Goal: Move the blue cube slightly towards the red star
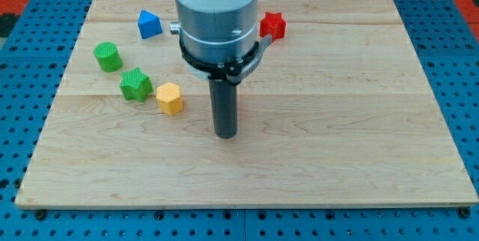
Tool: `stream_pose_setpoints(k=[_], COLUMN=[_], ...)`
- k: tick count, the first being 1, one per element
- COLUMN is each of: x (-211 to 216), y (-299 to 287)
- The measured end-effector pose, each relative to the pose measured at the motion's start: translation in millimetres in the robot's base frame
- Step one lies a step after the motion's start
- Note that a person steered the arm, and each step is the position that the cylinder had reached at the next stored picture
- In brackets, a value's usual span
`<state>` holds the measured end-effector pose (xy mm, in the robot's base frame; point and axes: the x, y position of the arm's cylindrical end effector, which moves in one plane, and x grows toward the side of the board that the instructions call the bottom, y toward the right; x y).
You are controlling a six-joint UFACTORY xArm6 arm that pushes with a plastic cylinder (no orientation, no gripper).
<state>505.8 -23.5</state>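
The blue cube sits on the wooden board near the view's top left. The red star lies to its right, partly hidden behind the arm's grey body. My tip rests on the board near the middle, well below both blocks and to the right of the yellow block. It touches no block.
A green cylinder, a green star and a yellow hexagonal block lie in a diagonal line at the view's left. The wooden board sits on a blue pegboard table. The arm's body hides part of the board's top middle.
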Motion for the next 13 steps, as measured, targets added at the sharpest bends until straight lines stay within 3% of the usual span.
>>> stream_pose_setpoints(k=[2, 3, 4, 7, 9, 10, 11, 13], x=[-39.9, 9.6, -5.4, -20.4, -21.4, 6.2, 6.3, 3.0], y=[-5.2, -58.2, -143.9, -80.8, -28.2, 43.1, 110.1, 318.8])
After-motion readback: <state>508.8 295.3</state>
